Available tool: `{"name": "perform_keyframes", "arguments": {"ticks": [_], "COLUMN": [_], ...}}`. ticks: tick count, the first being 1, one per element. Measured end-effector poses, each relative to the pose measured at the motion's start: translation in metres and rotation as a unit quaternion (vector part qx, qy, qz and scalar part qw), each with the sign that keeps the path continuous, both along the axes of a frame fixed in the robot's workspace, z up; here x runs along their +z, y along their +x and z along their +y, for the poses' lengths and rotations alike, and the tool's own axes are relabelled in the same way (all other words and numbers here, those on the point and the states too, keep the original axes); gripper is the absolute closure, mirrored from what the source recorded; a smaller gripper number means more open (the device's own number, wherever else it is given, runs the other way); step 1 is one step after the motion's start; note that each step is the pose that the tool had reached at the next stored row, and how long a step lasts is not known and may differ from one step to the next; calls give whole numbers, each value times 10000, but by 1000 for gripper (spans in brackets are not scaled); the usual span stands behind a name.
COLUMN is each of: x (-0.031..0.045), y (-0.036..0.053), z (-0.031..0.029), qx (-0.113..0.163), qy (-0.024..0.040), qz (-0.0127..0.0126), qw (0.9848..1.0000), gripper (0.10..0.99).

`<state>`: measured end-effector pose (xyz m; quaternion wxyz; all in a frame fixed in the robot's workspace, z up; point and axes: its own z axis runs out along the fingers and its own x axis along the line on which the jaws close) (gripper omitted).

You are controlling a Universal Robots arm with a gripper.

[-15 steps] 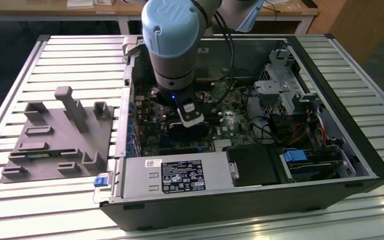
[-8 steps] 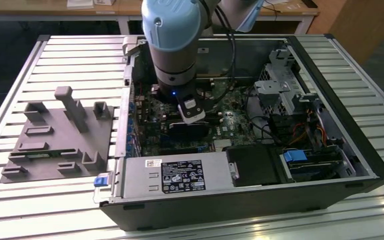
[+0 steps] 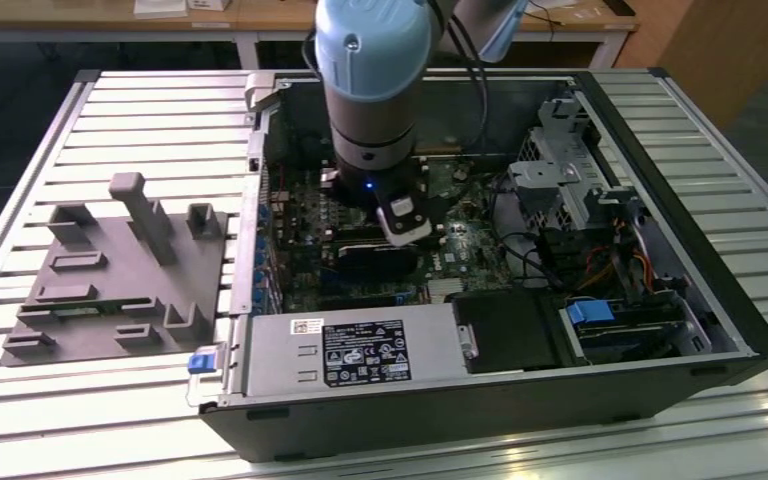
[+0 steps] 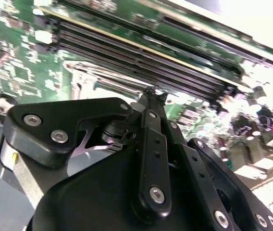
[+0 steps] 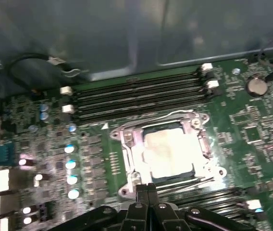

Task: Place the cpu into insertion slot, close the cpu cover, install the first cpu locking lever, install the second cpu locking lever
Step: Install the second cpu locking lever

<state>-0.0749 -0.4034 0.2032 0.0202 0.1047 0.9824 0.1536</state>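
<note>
The cpu [image 5: 169,155] already sits in its motherboard socket with the cpu cover [image 5: 131,156] down around it. The end effector [image 5: 147,191], fingers pressed together and empty, hovers at the socket's edge; the levers' state is unclear.

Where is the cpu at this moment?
In the first wrist view the cpu sits in its socket on the green board, framed by the cpu cover, beside the long memory slots, close to the hand.
</note>
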Motion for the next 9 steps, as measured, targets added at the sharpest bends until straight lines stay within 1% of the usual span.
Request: {"name": "perform_keyframes", "arguments": {"ticks": [4,9], "x": [0,0], "y": [83,149], "z": [2,8], "qx": [-2,-3], "qy": [0,-1], "qz": [0,1], "qw": [10000,10000], "gripper": [984,984]}}
